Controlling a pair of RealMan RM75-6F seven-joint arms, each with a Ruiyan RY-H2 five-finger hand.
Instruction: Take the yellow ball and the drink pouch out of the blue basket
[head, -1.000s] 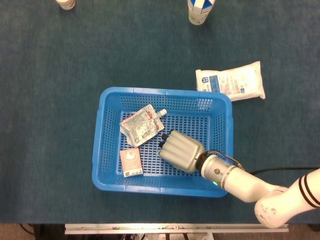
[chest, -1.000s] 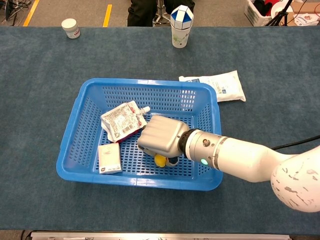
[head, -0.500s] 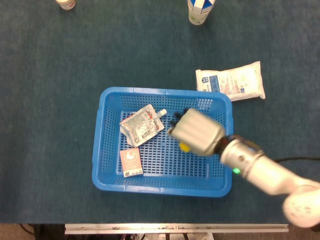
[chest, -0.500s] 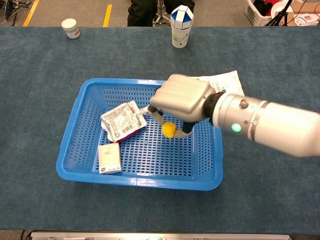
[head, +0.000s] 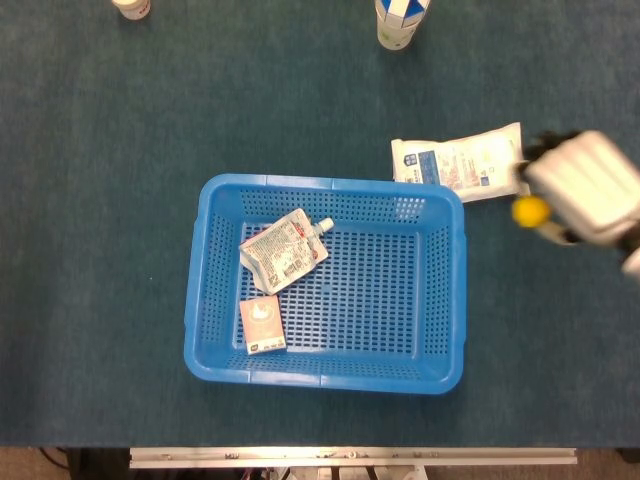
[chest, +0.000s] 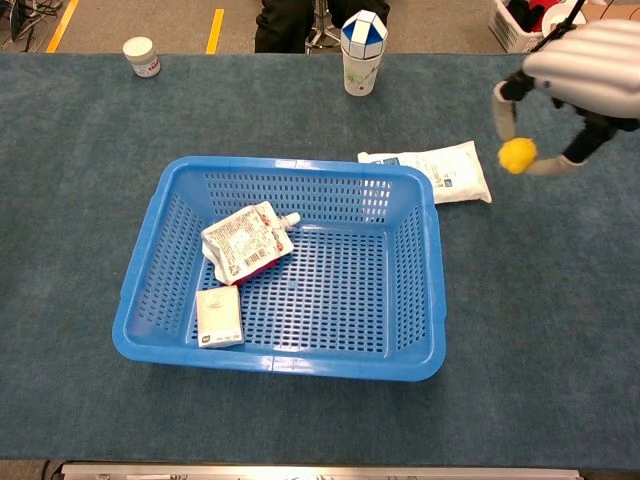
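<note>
My right hand (head: 585, 196) (chest: 585, 72) hangs above the table to the right of the blue basket (head: 325, 186) (chest: 290, 167), outside its rim. It holds the yellow ball (head: 530, 210) (chest: 517, 154) between its fingertips, high over the cloth. The drink pouch (head: 284, 251) (chest: 245, 241), white with a small cap, lies tilted in the basket's back left part. My left hand shows in neither view.
A small white and pink carton (head: 262, 324) (chest: 218, 316) lies in the basket's front left. A white packet (head: 462, 162) (chest: 432, 172) rests on the table behind the basket's right corner, just left of the ball. A cup (head: 398, 20) (chest: 362, 50) and a small jar (chest: 143, 56) stand far back.
My right hand rose out of the basket with the yellow ball and swung right, past the rim, to above the table beside the white packet. The pouch and carton stayed put.
</note>
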